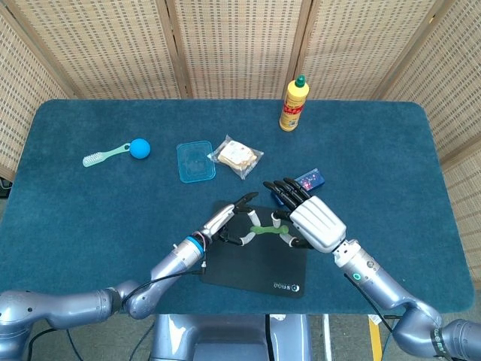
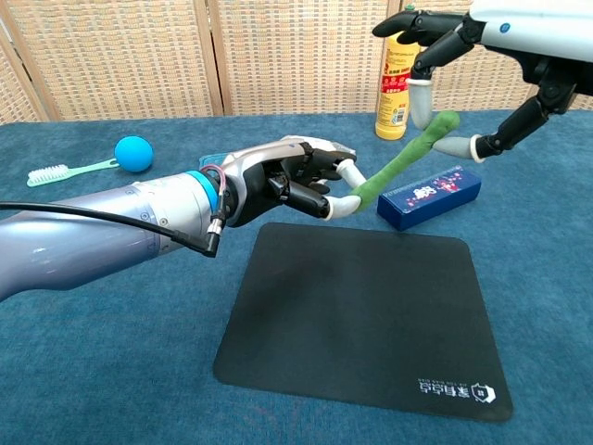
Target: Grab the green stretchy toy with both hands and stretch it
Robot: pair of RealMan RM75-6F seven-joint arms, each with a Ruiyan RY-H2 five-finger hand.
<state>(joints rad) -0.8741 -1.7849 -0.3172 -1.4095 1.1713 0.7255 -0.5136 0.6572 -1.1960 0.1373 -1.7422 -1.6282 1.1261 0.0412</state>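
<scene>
The green stretchy toy (image 2: 398,162) hangs in the air above the black mat (image 2: 361,315), slanting up to the right. In the head view the toy (image 1: 263,229) shows as a short green strip between the two hands. My left hand (image 2: 287,176) (image 1: 225,219) pinches its lower end. My right hand (image 2: 500,23) (image 1: 316,222) reaches in from the upper right with its fingers apart. One fingertip (image 2: 422,104) and the thumb tip (image 2: 459,146) lie close on either side of the toy's upper end, and no firm hold shows.
A dark blue box (image 2: 428,195) (image 1: 310,179) lies just beyond the mat under the toy. A yellow bottle (image 1: 293,105) stands at the back. A blue lid (image 1: 195,161), a wrapped snack (image 1: 237,155) and a blue ball brush (image 1: 140,147) lie further left.
</scene>
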